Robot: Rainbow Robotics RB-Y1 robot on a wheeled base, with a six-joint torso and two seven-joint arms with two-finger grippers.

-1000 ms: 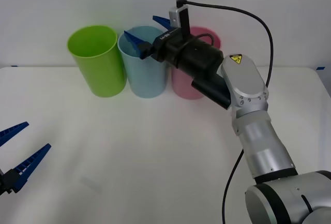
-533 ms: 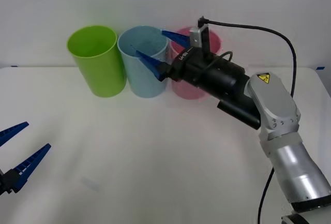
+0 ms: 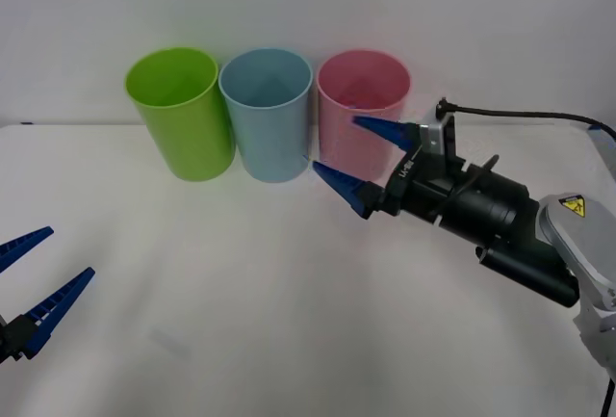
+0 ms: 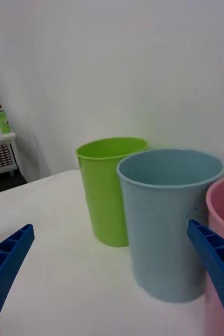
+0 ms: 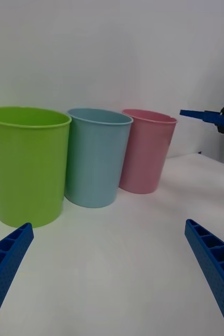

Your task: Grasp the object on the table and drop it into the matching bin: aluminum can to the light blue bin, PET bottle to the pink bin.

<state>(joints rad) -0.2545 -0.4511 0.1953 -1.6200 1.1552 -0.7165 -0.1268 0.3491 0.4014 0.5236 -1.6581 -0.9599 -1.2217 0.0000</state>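
The right claw (image 3: 371,159) was spread wide and held nothing, just in front of the pink bin (image 3: 366,109). No can lay on the tabletop (image 3: 241,292), so the job looked done.

Three bins stand on one table (image 3: 241,282): one lime green bin (image 3: 178,114), one light blue bin (image 3: 268,114), one pink bin (image 3: 358,109). Two grippers, apparently each with two blue fingers: left gripper (image 3: 29,282), right gripper (image 3: 361,157).

Right gripper (image 3: 358,154) — spread — before pink bin (image 3: 364,114)
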